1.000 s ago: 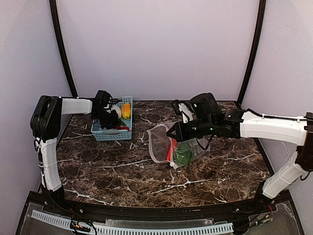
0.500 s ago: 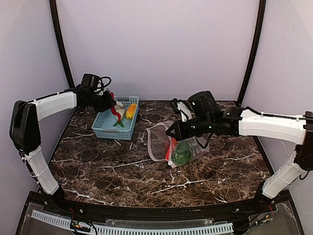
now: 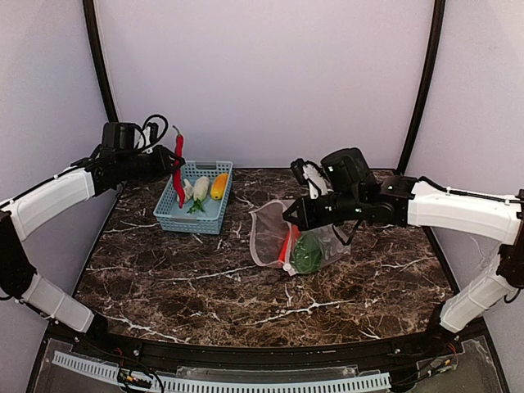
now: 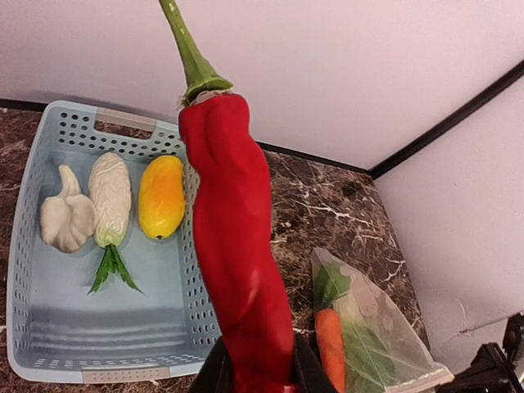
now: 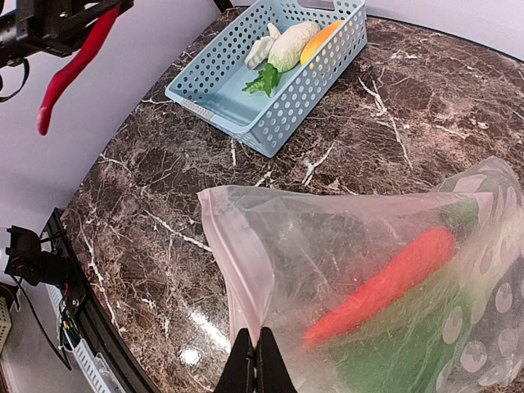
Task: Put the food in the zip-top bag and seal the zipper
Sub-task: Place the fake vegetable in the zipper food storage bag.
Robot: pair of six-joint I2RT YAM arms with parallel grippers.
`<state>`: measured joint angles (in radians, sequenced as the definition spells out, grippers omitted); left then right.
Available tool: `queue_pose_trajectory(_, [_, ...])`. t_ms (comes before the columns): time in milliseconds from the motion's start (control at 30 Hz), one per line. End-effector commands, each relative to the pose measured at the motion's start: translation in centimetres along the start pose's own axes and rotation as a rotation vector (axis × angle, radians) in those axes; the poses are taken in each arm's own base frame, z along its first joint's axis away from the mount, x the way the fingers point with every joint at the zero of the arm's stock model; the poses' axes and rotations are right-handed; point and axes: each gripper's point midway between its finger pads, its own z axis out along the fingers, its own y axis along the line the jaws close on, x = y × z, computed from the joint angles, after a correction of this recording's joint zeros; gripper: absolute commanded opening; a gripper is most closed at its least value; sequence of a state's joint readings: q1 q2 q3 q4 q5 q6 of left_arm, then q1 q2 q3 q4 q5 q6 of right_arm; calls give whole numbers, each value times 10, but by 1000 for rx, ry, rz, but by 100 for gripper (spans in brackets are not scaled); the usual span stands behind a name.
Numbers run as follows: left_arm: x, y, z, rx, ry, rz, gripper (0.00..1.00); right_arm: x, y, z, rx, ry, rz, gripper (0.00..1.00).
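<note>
Gripping red pepper [image 4: 233, 246], left gripper [image 4: 258, 378] mostly cropped.

Red pepper [image 3: 178, 168] lifted out of basket [image 3: 169, 221], held high

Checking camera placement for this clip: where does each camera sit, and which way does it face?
Top external: above and behind the arms, looking down at the table; both arms show.
Left wrist: looks past the left gripper, holding the red pepper, down at the basket.
Right wrist: looks past the right gripper, pinching the zip-top bag.
Shared: basket, zip-top bag.
</note>
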<state>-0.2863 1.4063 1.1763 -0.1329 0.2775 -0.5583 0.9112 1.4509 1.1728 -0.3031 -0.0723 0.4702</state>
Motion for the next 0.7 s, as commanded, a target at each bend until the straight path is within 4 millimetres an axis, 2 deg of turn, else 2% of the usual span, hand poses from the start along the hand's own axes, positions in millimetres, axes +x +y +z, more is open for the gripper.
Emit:
queue_pose_trajectory(0, [23,-48,-27,242,83,119,18,-19,10,-16,-9,-59,-13,0])
queue_pose_trajectory(200, [81,-85,-55,379,236,239,19,-27,14,-26,-19,-95,-41,0])
queue_pose_trajectory(367, [121,-98,-76,439,315,246,18,-31,15,-36,-24,-124,-53,0])
queue_pose_trajectory(533, [166,-120,-95,490,417,249,18,-36,20,-47,-54,-175,-57,0])
queue_pose_trajectory(667, [199,-132,-102,479,498,232,18,-40,26,-54,-89,-206,-67,0])
